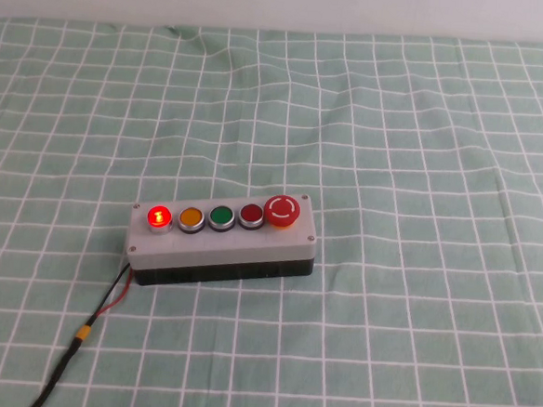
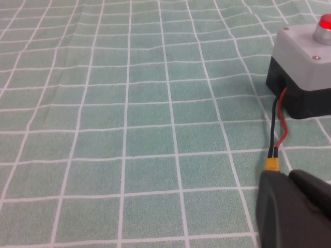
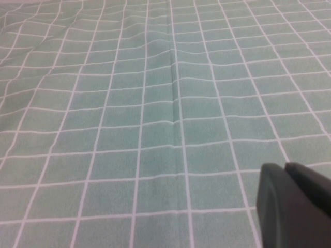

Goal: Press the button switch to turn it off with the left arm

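The grey five-button box point(image 1: 215, 244) lies on the green checked cloth at centre. The button switch point(image 1: 159, 218) is the end button on the box's left; it glows bright red. It also shows in the left wrist view point(image 2: 325, 22) on the box corner point(image 2: 300, 51). My left gripper point(image 2: 287, 174) is shut and empty, low over the cloth, short of the box's left end and in front of the yellow cable connector point(image 2: 271, 164). My right gripper point(image 3: 283, 168) is shut and empty over bare cloth. Neither gripper shows clearly in the high view.
On the box, going right, are an orange button point(image 1: 191, 217), a green button point(image 1: 221, 217), a darker red button point(image 1: 251, 215) and a large red mushroom button point(image 1: 282, 211). A red and black cable point(image 1: 106, 304) runs from the box's left end to the front left.
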You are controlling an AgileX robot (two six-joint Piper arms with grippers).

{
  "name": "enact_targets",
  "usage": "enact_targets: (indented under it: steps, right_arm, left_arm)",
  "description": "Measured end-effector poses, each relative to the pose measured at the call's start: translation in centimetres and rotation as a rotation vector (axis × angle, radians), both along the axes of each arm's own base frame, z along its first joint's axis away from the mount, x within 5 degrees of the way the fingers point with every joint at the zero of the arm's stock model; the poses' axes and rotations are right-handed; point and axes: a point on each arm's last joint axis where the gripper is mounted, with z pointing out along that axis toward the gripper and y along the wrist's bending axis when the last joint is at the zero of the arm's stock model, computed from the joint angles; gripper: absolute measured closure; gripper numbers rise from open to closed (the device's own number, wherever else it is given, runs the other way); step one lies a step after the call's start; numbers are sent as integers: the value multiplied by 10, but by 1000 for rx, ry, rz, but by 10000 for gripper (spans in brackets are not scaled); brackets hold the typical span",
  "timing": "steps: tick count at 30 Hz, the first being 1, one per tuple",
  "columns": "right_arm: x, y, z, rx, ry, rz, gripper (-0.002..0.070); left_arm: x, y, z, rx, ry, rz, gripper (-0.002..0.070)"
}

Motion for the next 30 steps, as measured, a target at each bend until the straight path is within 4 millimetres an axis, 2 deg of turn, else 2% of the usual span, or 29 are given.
enact_targets:
  steps: [10,15,21,26,30]
  right_arm:
    - [0,0,0,0,0,0,692]
    - [0,0,0,0,0,0,692]
    - [0,0,0,0,0,0,692]
    - [0,0,0,0,0,0,692]
    - [0,0,0,0,0,0,692]
  left_arm:
    - [0,0,1,-24,-13,6,677]
    - [3,-1,10,-38,-111,-5,678]
    - [4,-4,37,-76,-406,-39,678]
    - [-3,-6,64,-114,-712,-74,677]
    - [-9,-6,74,-129,-834,-87,677]
